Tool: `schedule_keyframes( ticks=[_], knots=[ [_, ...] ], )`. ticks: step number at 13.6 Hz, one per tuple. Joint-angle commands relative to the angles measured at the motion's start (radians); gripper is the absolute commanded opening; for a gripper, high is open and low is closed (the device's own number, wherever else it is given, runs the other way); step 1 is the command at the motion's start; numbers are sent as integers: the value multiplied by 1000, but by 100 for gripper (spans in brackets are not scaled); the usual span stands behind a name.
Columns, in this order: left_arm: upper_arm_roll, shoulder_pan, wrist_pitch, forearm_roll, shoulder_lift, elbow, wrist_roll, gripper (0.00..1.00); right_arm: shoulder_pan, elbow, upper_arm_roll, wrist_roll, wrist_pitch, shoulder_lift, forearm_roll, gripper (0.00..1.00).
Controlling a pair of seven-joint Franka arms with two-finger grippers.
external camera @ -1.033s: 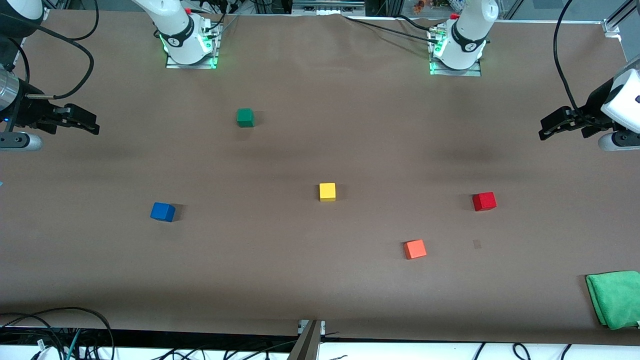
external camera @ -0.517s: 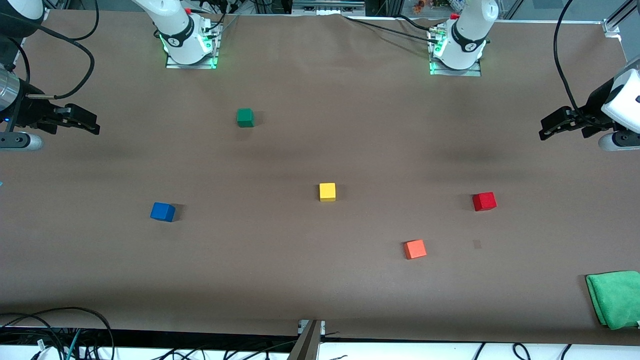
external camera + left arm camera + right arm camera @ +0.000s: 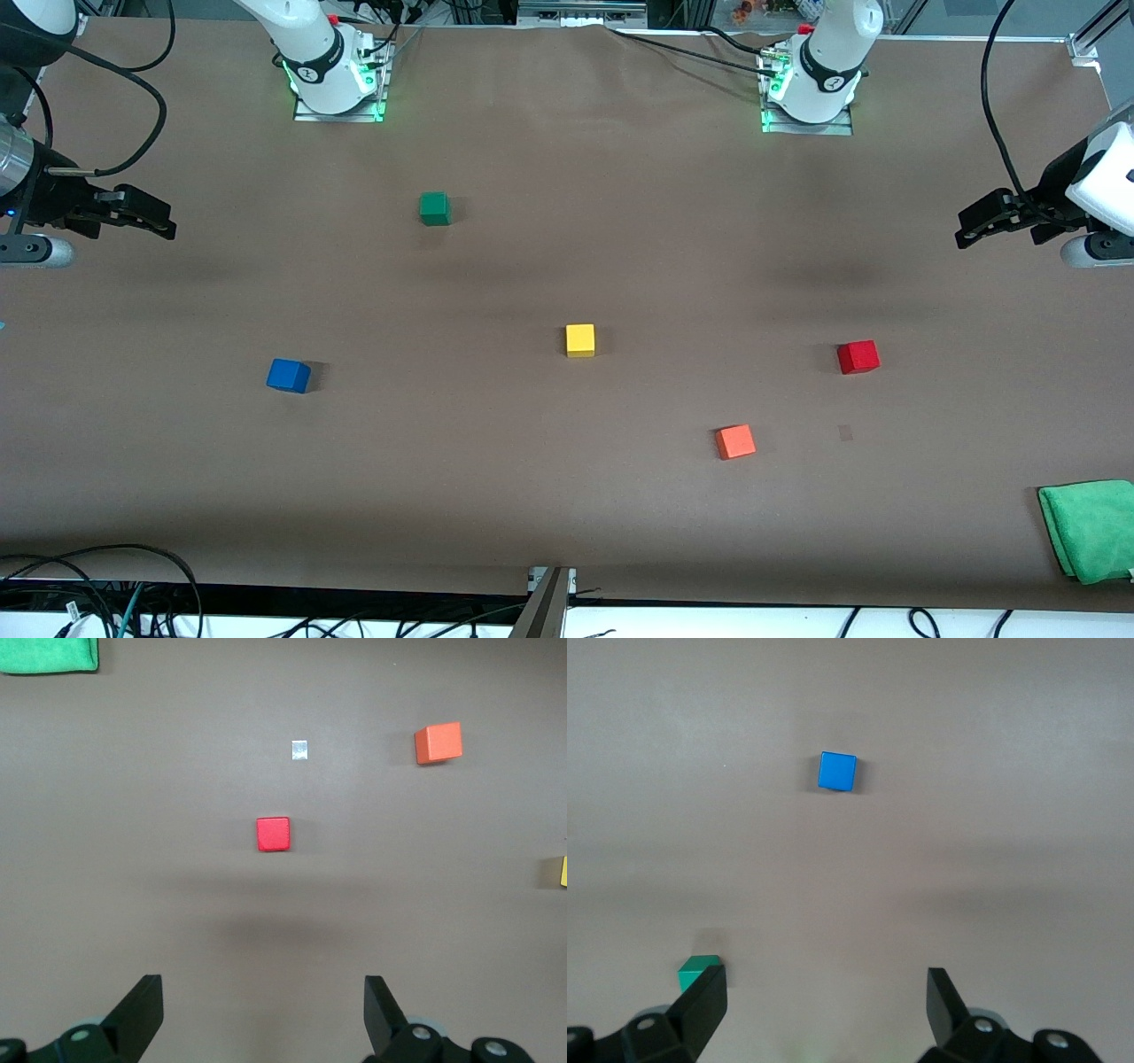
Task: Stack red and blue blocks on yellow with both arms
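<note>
Front view takes in the brown table (image 3: 567, 496) nearly from edge to edge, its covering bare across most of its width, with both arms waiting at the two ends and nothing between them but scattered cubes. At the left arm's end, close to the edge nearest the camera, a folded green cloth (image 3: 1088, 529) lies half out of the picture. The left gripper (image 3: 973, 227) hangs in the air over the table's margin at its own end, jaws spread wide and empty; the left wrist view shows its two fingertips well apart with open tabletop between them. The right gripper (image 3: 158, 219) hangs likewise over the margin at the right arm's end, jaws spread and holding nothing. The yellow cube (image 3: 580, 340) sits near the middle of the table, alone, with free room on every side. The red cube (image 3: 858, 357) rests toward the left arm's end, and the blue cube (image 3: 288, 376) toward the right arm's end, slightly nearer the camera than the yellow one; each is well apart from the yellow cube. An orange cube (image 3: 735, 441) lies nearer the camera than the red one, and a green cube (image 3: 434, 208) stands closer to the bases. A tiny pale square mark (image 3: 299, 750) lies near the red cube, on its camera side
</note>
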Motion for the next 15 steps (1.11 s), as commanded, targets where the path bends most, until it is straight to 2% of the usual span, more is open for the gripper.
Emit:
schedule_keyframes(
  ticks=[1,15],
  knots=[
    [0,1,-17,9,6,23,4,100,-6,20,8,10,2,19,-10,100],
    [-19,-9,-42,10,4,23,0,100,-6,20,8,10,6,22,-13,100]
  ],
)
